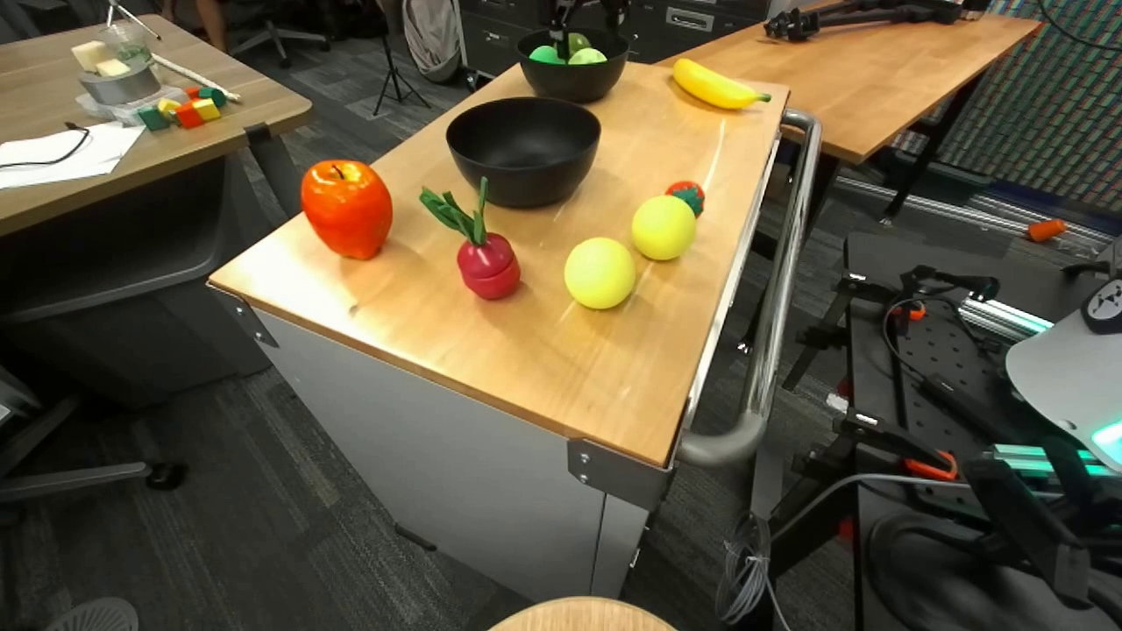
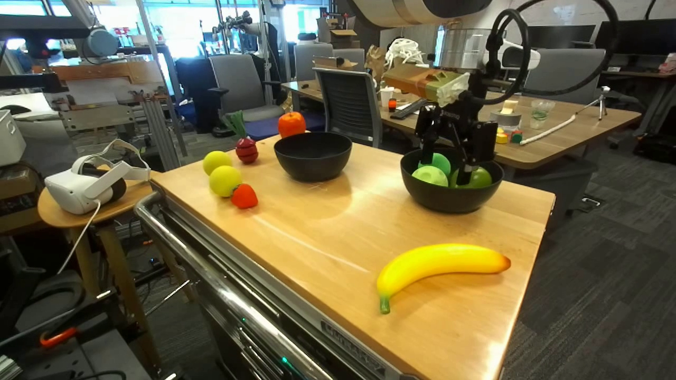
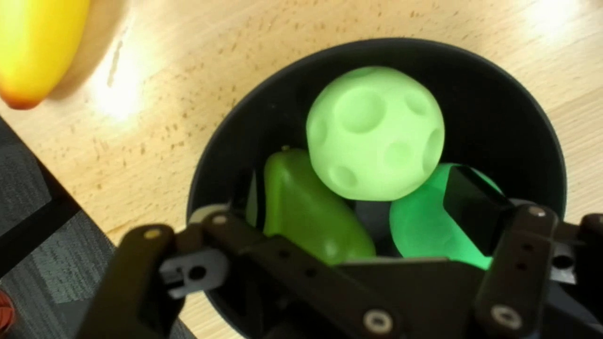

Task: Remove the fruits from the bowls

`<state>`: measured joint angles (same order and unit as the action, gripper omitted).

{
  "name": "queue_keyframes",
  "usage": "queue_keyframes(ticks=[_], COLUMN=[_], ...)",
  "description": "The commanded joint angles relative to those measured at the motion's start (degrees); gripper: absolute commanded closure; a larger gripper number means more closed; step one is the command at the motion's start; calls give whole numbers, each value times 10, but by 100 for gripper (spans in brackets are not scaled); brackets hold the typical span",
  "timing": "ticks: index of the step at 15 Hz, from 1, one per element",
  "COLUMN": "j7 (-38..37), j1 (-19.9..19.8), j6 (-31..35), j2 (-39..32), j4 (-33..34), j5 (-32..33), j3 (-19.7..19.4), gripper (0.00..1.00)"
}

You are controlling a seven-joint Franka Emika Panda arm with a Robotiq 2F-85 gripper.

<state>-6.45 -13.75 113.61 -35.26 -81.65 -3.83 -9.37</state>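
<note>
A black bowl (image 2: 449, 200) holds a green pear (image 3: 306, 207), a pale green dimpled ball (image 3: 377, 134) and a darker green ball (image 3: 419, 221). My gripper (image 2: 446, 166) points down into this bowl with its fingers wide apart. In the wrist view, one finger is beside the pear and the other overlaps the darker green ball; whether they touch cannot be told. The pale ball lies just ahead of the gap between the fingers. Another black bowl (image 1: 526, 175) stands nearby with nothing visible inside. A banana (image 2: 438, 264), an apple (image 1: 347, 209) and a strawberry (image 2: 244, 196) lie on the tabletop.
Two yellow balls (image 1: 600, 273) and a red radish with green leaves (image 1: 488, 267) are on the wooden cart top (image 1: 491, 350). A metal handle (image 1: 780, 307) runs along one side of the cart. A table (image 1: 289, 101) stands apart.
</note>
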Motion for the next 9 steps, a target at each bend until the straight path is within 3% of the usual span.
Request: queue_keyframes(ticks=[1,2,3,5,7,9], j7=[22,23,24,22,21,18], j1=[-20,-22,-24,-27,-29,-27], j6=[-13,-15,-19,-24,-25,-27], j2=[-1,-5,-9,-15,-14,-4], j4=[1,2,2,3,2,-5], j5=[-39,-47,-52,-60,-66,-66], j3=[18,19,20,20,18,16], gripper=[6,13,29,47,61,64])
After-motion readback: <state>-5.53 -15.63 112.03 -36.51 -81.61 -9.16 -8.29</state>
